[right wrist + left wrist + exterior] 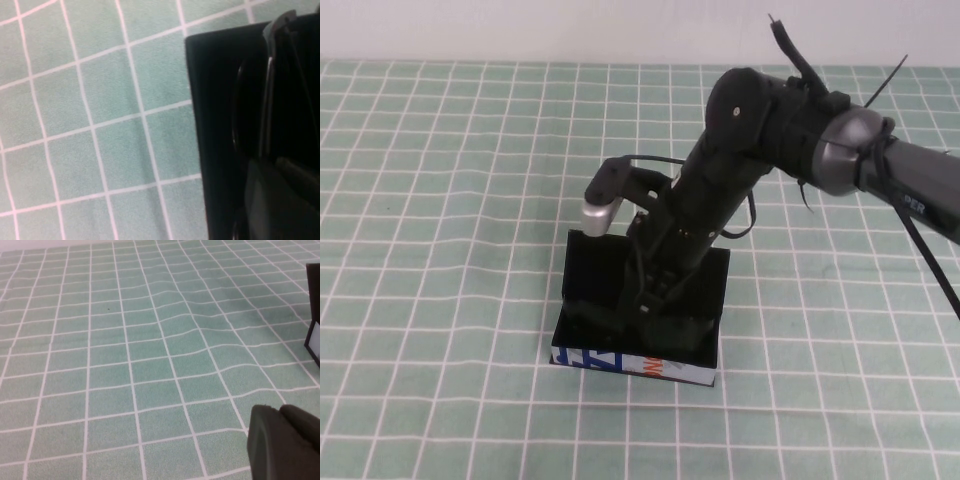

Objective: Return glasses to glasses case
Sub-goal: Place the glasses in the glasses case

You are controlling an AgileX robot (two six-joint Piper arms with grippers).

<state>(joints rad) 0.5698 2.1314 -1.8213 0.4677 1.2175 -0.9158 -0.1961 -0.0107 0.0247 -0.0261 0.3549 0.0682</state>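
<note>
The glasses case (582, 355) stands open near the middle of the tabletop, its black lid raised toward the far edge and its white front with blue and orange print facing the near edge. The black glasses (252, 107) sit inside against the dark lining, mostly hidden.

Right arm (910, 190): white letters "PER" are showing at the right edge.
Glasses case (630, 366): front print is staying illegible.

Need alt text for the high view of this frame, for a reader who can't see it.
The right arm reaches down from the right into the open glasses case at the middle of a green checked tablecloth, its right gripper low inside the black interior. The left gripper is out of this view.
</note>
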